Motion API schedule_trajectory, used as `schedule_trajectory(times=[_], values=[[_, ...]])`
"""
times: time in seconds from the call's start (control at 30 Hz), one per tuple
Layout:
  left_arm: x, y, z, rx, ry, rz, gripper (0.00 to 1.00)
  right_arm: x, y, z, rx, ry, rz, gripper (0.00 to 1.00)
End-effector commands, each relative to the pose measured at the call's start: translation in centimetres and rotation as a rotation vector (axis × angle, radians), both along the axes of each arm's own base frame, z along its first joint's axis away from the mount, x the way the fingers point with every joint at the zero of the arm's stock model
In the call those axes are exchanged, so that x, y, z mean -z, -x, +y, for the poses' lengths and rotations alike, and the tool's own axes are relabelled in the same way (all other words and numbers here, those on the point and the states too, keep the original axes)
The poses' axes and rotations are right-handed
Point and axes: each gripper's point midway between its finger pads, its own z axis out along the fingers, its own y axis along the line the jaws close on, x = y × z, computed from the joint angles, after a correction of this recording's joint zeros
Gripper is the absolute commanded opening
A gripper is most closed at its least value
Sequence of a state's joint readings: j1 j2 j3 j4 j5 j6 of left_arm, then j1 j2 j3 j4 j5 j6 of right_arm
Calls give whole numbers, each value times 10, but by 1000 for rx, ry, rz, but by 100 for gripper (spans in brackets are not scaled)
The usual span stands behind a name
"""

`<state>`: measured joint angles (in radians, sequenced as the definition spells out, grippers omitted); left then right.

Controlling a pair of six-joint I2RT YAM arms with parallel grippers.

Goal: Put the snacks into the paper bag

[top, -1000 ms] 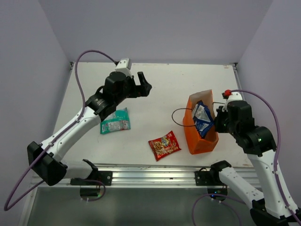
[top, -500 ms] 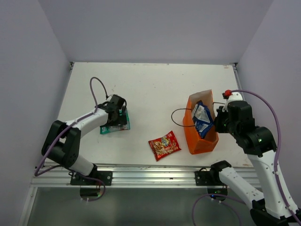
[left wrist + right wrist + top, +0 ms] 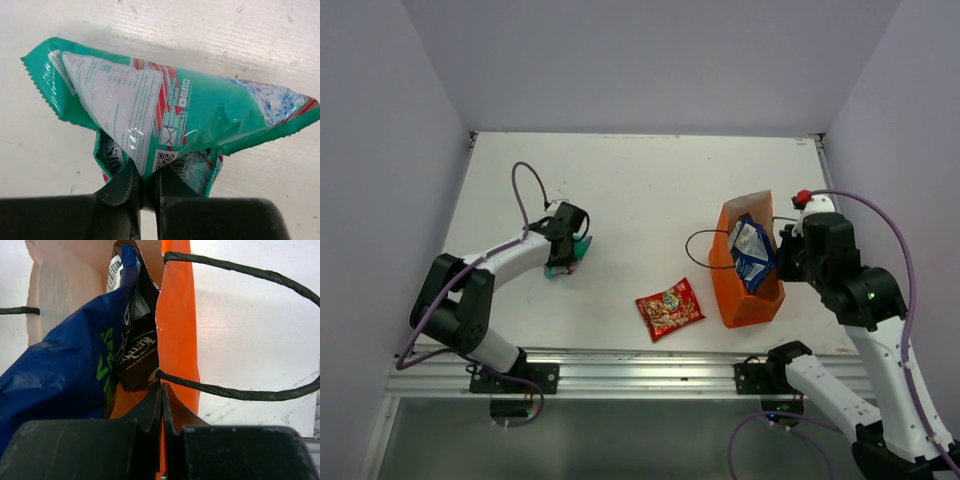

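Two snacks (image 3: 750, 252) bagged; teal packet (image 3: 200, 107) pick in hand.
My left claw (image 3: 145, 175) pinches it near the table's (image 3: 650, 180) left edge; next, lift and carry to the paper bag (image 3: 748, 305), rim clamped by my right claw (image 3: 161, 405).

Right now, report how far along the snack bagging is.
Done: the blue packet and the dark brown packet sit inside the paper bag, whose wall the right gripper pinches. In hand: the left gripper is shut on the teal packet. Left: that one and the red packet, lying on the table beside the bag, must go in.
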<state>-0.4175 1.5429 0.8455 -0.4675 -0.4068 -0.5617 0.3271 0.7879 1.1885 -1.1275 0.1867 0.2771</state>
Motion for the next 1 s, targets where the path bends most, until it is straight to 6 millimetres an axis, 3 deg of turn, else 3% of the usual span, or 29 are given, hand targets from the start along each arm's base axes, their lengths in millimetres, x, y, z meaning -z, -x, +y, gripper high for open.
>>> schedule_trajectory(times=[0.0,0.1,0.13,0.2,0.23,0.27,0.33,0.4,0.43,0.47,0.63,0.67,0.7,0.73,0.8,0.83,0.97], values=[[-14,7,-1,20,10,42,0,1,-3,7,-13,-29,7,0],[-65,-16,-28,83,130,-63,0,1,-5,8,-12,-30,8,0],[-95,-31,-44,117,187,-136,0,0,-5,8,-11,-32,5,0],[-143,-42,-79,231,319,-238,0,0,-5,8,-12,-30,8,0],[-183,-49,-103,295,386,-323,0,0,-5,8,-12,-30,9,0],[-206,-50,-121,349,443,-365,0,0,-5,8,-11,-31,8,0],[-271,-42,-178,546,646,-479,0,0,-5,8,-10,-32,8,0],[-319,-19,-234,741,879,-529,0,1,-5,8,-8,-35,8,0],[-337,-11,-249,802,967,-546,0,1,-5,9,-8,-37,8,0],[-369,6,-270,901,1128,-576,0,0,-5,9,-9,-39,6,0],[-416,62,-346,1171,1438,-544,0,0,-4,8,-8,-38,4,0],[-407,66,-364,1201,1473,-493,0,0,-4,8,-6,-41,3,0],[-408,86,-379,1251,1513,-456,0,0,-3,8,-7,-40,3,0],[-417,96,-387,1284,1549,-453,0,0,-2,7,-5,-40,4,0],[-410,114,-408,1317,1619,-382,0,-1,-1,6,-1,-38,-1,0],[-410,119,-413,1330,1642,-369,0,-1,0,5,1,-36,-2,0],[-380,125,-435,1286,1657,-232,0,-2,4,1,12,-27,-3,0]])
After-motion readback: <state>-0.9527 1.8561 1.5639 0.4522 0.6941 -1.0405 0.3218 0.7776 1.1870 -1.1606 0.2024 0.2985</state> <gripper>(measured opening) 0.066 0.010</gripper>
